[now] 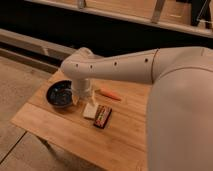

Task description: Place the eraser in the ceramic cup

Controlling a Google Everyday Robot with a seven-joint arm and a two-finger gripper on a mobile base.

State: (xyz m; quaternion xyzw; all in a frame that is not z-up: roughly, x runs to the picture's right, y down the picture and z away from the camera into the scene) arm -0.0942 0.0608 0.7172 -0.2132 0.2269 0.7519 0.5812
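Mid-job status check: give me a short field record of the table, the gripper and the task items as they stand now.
gripper: raised over the wooden table, at the end of the white arm, by the right edge of the dark bowl
pale block: flat on the table just in front of the gripper, likely the eraser; contact cannot tell
ceramic cup: not made out; the arm's end covers that spot
dark rectangular object: right beside the pale block
orange stick: lying right of the gripper
task: not yet done
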